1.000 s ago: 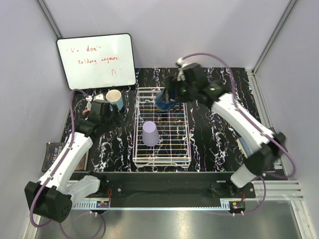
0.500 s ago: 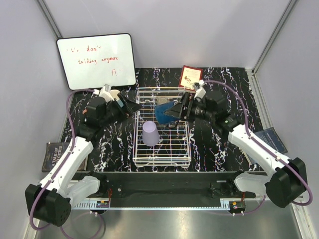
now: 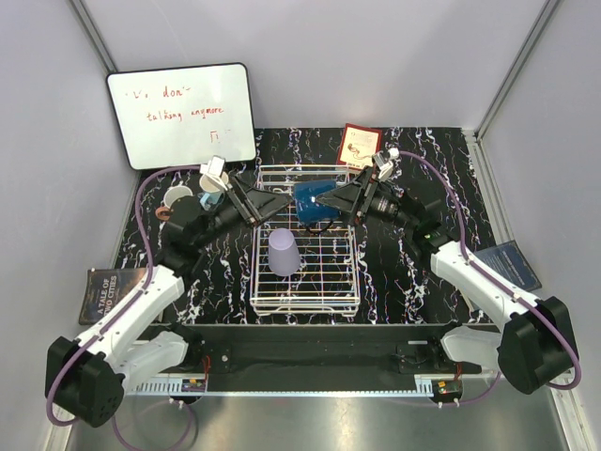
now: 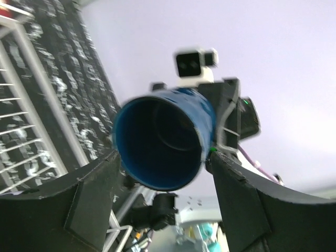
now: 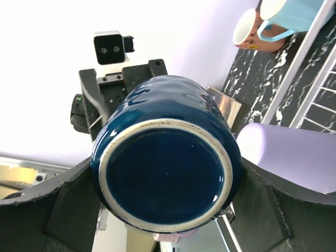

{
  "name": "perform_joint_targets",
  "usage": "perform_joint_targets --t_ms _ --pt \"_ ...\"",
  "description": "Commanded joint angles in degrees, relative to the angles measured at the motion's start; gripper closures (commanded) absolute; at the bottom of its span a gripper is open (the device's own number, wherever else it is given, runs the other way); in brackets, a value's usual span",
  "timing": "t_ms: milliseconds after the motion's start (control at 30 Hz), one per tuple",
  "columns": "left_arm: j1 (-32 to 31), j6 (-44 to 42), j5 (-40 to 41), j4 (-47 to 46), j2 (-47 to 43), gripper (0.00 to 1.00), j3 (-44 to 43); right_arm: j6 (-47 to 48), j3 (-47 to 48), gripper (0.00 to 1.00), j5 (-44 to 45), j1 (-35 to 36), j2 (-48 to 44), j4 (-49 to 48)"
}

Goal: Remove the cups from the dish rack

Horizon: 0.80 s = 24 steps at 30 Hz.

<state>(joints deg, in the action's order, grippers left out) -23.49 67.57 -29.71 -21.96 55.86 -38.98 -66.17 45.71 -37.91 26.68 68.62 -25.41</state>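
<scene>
A hand-over, it seems; your right jaws hold the dark blue cup point(image 3: 310, 201) over the dish rack point(image 3: 256, 272); left jaws wide around its mouth; squeeze gently next.

The left arm point(image 3: 141, 301) and right arm point(image 3: 470, 272) reached inward, wrists roughly level, grippers facing each other. The right gripper point(image 3: 324, 200) clamped the dark blue cup point(image 3: 305, 199). The left gripper point(image 3: 279, 199) flanked its rim, jaws wide; contact seemed possible but unclear.

cups 4: dark blue cup point(image 3: 308, 202), lavender cup point(image 3: 284, 252), light blue mug point(image 5: 294, 16), salmon cup point(image 5: 250, 29) | rack point(image 3: 324, 282) 1 | whiteboard point(image 3: 183, 113) 1 | books 2: left-edge book point(image 3: 106, 293), right-edge book point(image 3: 515, 263) | red card point(image 3: 359, 146) 1
</scene>
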Motion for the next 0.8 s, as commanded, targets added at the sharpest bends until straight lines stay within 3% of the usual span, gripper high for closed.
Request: perform_joint_targets --t_ms 0,267,433,767 --pt "-3.75 -0.77 1.84 -4.06 -1.45 0.28 -4.43 -1.86 2.01 1.00 -3.57 0.04 -1.91 -8.25" --pt "-12.02 -3.06 5.63 -3.36 0.48 0.35 -6.98 -1.85 1.75 1.00 -4.80 0.04 -1.91 -8.52" --pt "-16.23 -3.76 7.39 -3.62 2.06 0.45 -6.90 -2.91 1.48 1.00 -5.86 0.04 -1.82 -9.92" --pt "-17.47 -4.03 8.97 -5.20 4.35 0.55 -7.60 -4.23 -1.85 1.00 -7.26 0.04 -4.80 -11.07"
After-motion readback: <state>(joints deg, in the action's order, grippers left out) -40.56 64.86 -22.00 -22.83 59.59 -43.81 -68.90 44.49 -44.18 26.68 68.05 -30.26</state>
